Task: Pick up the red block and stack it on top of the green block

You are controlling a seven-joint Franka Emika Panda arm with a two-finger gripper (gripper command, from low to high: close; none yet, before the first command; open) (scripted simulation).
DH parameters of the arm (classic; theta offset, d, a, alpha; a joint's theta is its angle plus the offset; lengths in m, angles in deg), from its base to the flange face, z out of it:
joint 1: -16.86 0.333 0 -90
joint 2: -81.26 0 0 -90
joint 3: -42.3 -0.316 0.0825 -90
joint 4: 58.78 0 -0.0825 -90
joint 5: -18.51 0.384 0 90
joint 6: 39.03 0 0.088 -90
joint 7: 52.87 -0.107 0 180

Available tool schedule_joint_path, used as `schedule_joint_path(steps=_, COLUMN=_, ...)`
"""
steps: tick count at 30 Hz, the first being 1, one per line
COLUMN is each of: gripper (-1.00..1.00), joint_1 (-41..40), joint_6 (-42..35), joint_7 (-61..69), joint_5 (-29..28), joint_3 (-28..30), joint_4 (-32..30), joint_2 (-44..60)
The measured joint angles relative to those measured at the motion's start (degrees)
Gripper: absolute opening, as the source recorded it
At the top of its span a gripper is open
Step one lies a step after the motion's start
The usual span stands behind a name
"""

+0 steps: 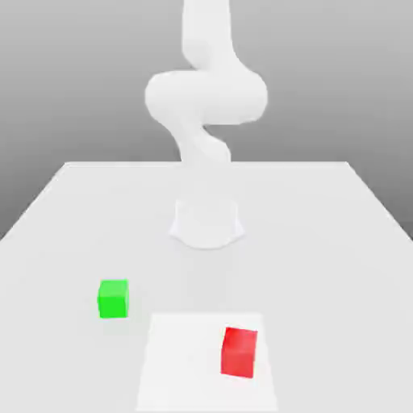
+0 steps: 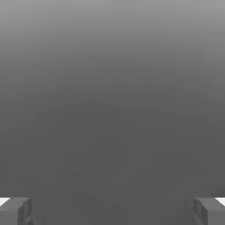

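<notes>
Exterior view. One white table [image 1: 339,242], seen against a grey backdrop. One white robot arm [image 1: 206,105], rising from a round white base [image 1: 206,224] that sits on the table; the arm twists upward and passes out of the upper edge of the picture. One green block [image 1: 113,298], resting flat on the table, forward of the base and toward the exterior view's left of it. One red block [image 1: 239,352], forward of the base and slightly toward the exterior view's right of it, nearer the camera than the green block. The two blocks are well apart, with bare surface between them; nothing rests on either. One lighter white rectangular patch [image 1: 181,363] on the table surface, forward of the base; the red block stands within it, close to its edge on the exterior view's right, while the green block stands outside it.

Hand view. One gripper [image 2: 112,211], with two grey fingertips [image 2: 15,211], one at each lower corner of the picture. The fingertips stand wide apart with nothing held between them. Behind them lies a plain grey background, paler toward one edge.
</notes>
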Motion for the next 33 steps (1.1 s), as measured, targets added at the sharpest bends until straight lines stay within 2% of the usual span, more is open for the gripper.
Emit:
schedule_joint_path(steps=12, gripper=0.00, joint_1=-1.6, joint_6=12.9, joint_7=-9.8, joint_5=-1.5, joint_3=-4.9, joint_4=-10.4, joint_2=25.3)
schedule_joint_path(steps=21, gripper=0.00, joint_1=-0.4, joint_6=22.4, joint_7=-16.3, joint_5=-1.7, joint_3=-6.3, joint_4=-18.0, joint_2=43.9)
schedule_joint_path(steps=27, gripper=0.00, joint_1=1.7, joint_6=32.3, joint_7=-19.5, joint_5=-5.1, joint_3=-3.5, joint_4=-17.1, joint_2=56.4)
schedule_joint_path(steps=28, gripper=-1.00, joint_1=2.0, joint_6=33.3, joint_7=-19.8, joint_5=-5.5, joint_3=-3.1, joint_4=-17.0, joint_2=57.6)
schedule_joint_path(steps=33, gripper=-1.00, joint_1=2.0, joint_6=33.4, joint_7=-19.9, joint_5=-5.6, joint_3=-3.1, joint_4=-17.0, joint_2=57.6)
